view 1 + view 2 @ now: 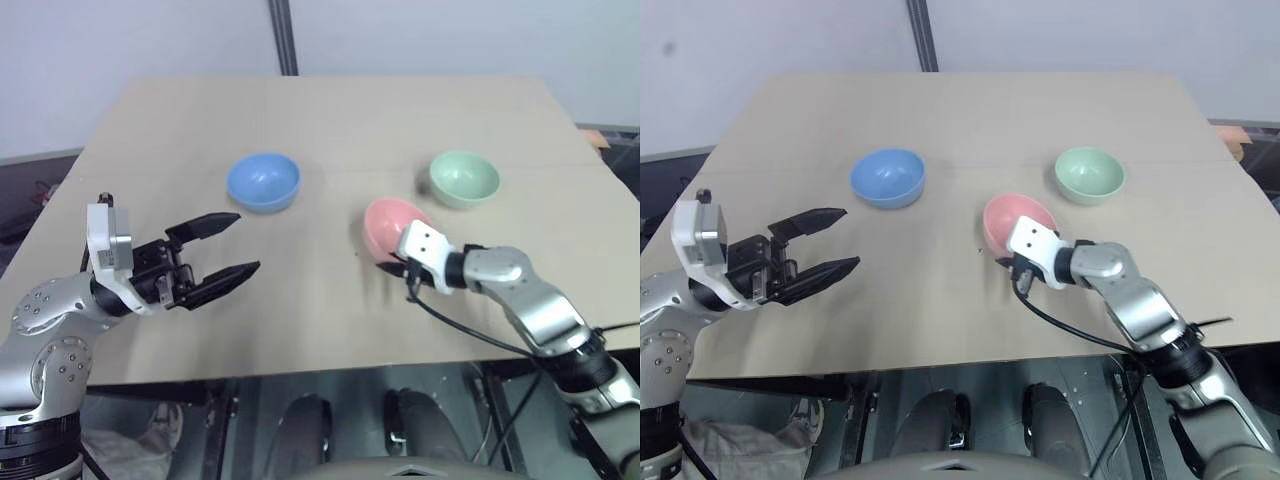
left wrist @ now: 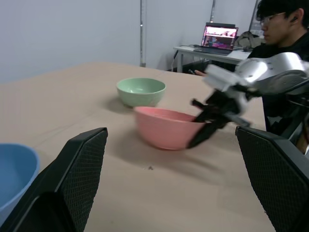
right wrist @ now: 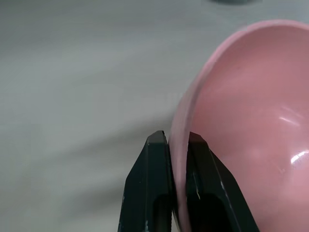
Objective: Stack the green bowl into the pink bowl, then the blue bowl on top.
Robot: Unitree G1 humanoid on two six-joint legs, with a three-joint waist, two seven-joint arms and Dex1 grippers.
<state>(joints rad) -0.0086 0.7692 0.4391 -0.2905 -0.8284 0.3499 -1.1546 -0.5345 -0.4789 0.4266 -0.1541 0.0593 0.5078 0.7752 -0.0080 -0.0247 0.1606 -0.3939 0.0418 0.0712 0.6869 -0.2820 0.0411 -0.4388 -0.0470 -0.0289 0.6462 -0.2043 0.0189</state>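
Near the middle of the tan tabletop (image 1: pixel 330 330), I see the small round salmon-pink plastic bowl (image 1: pixel 392 226) pinched by its near rim in my right gripper (image 3: pixel 176 139), one black finger inside the wall and one outside, clamped tight on the thin edge. The bowl is tipped, its opening facing up and toward the near side of the table; from the left wrist view its base looks to sit on or just above the surface, and I cannot tell which. Just beyond it and to the right, apart from it, the small round pale mint-green plastic bowl (image 1: pixel 464 177) stands upright on the table. Well off to the left, the small round light sky-blue plastic bowl (image 1: pixel 263 181) also stands upright, on its own. My left gripper (image 1: pixel 236 246) hovers over the near left part of the table with its two black fingers spread wide, grasping nothing, pointing across toward the pink bowl. Beyond the table's edge, a person (image 2: pixel 280 34) sits at a desk with an open laptop (image 2: pixel 220 37).
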